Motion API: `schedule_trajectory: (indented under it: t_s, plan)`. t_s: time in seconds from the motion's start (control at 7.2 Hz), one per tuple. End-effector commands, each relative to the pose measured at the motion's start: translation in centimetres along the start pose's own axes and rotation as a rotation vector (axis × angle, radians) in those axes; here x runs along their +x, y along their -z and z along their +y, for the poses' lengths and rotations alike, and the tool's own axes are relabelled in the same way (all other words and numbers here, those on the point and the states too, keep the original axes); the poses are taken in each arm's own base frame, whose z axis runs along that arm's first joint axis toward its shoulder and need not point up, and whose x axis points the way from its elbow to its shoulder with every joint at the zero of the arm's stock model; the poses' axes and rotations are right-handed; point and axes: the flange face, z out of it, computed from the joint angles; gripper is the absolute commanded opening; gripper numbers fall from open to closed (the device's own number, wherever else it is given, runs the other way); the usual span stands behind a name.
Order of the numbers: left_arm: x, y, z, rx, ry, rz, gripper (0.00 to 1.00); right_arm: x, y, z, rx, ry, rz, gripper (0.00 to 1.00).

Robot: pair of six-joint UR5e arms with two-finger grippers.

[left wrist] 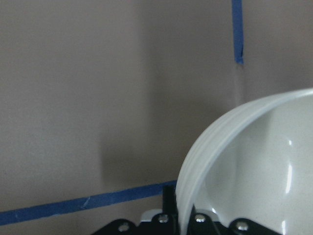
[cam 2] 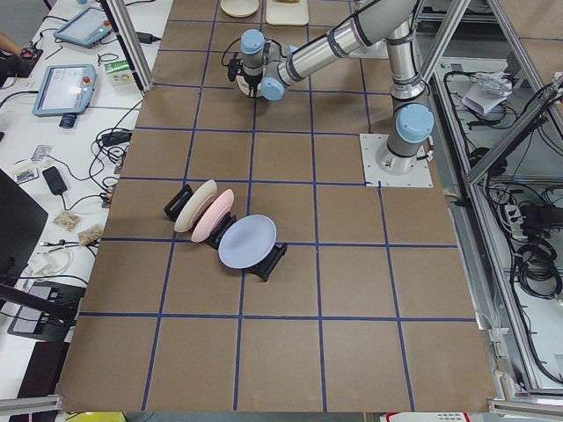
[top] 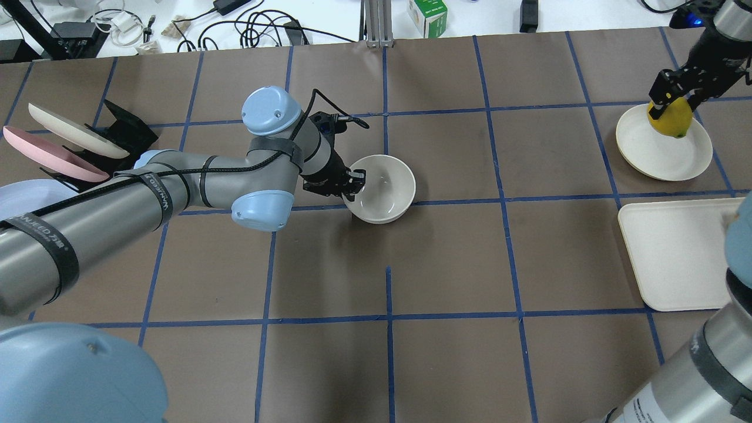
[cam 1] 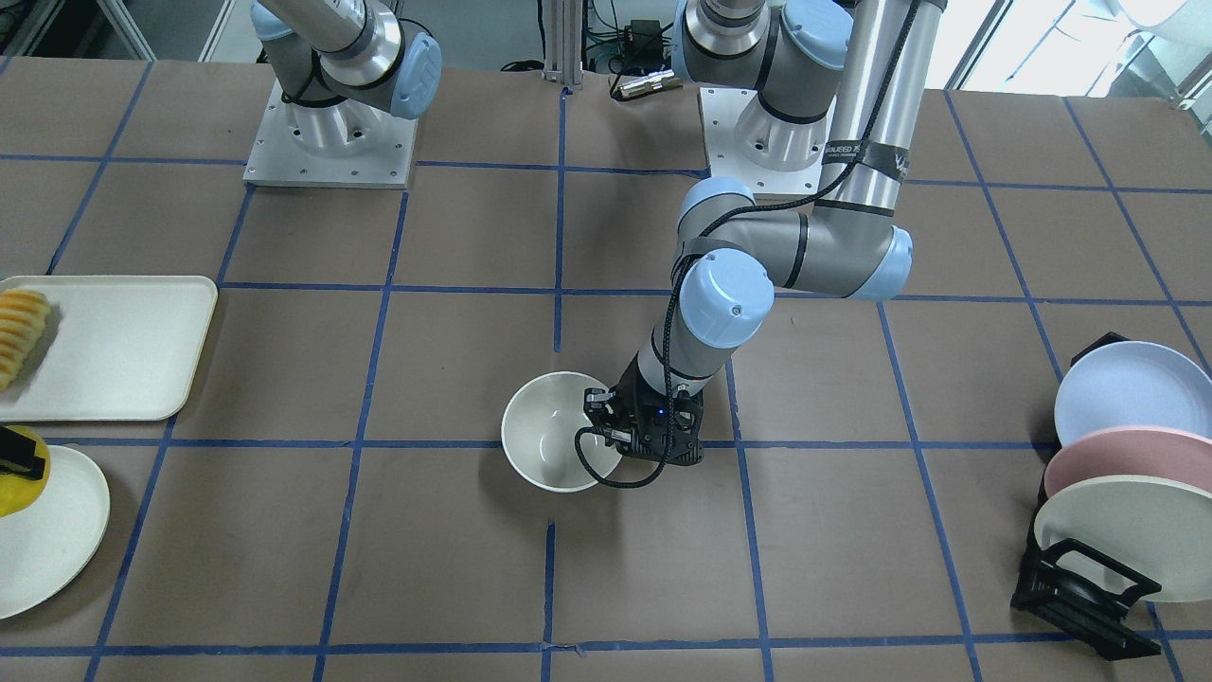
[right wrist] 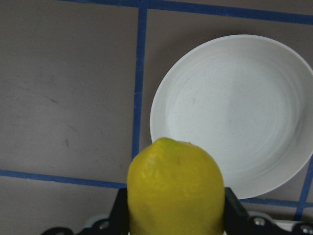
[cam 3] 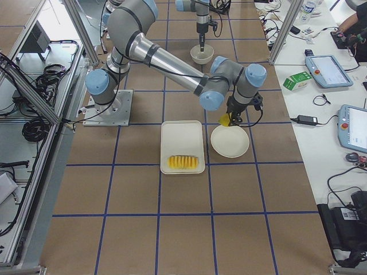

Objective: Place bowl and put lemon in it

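Note:
The cream-white bowl is upright at the table's middle; it also shows in the overhead view and the left wrist view. My left gripper is shut on its rim, one finger inside and one outside. I cannot tell whether the bowl rests on the table or hangs just above it. My right gripper is shut on the yellow lemon, which also shows in the right wrist view, and holds it above the edge of the flat cream plate.
A cream tray with a ridged golden-yellow bread roll lies beside the flat plate. A black rack with pastel plates stands at the table's other end. Blue tape lines cross the brown table.

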Motion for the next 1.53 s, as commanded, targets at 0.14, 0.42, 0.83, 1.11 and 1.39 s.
schedule_trajectory:
  t_s: [0.14, 0.42, 0.83, 1.11, 1.39]
  plan:
    - [1.0, 6.8, -3.4, 0.060, -0.012, -0.012, 1.00, -13.8, 5.7, 1.5, -0.011, -0.125, 0.016, 0.00]
    - [-2.3, 14.2, -2.9, -0.051, -0.063, -0.170, 1.00, -24.4, 7.4, 2.5, 0.012, -0.169, 0.022, 0.00]
    - [-6.1, 27.1, 1.0, -0.086, 0.003, -0.211, 1.00, -36.8, 5.8, 3.9, -0.003, -0.246, -0.041, 0.00]
    - [-5.0, 31.2, 2.9, -0.075, -0.008, -0.263, 1.00, -42.1, 2.7, 3.2, -0.024, -0.175, -0.091, 0.00]
    - [-4.5, 32.5, 3.7, -0.055, -0.012, -0.263, 1.00, -46.5, -1.1, 2.4, -0.029, -0.187, -0.082, 0.00]
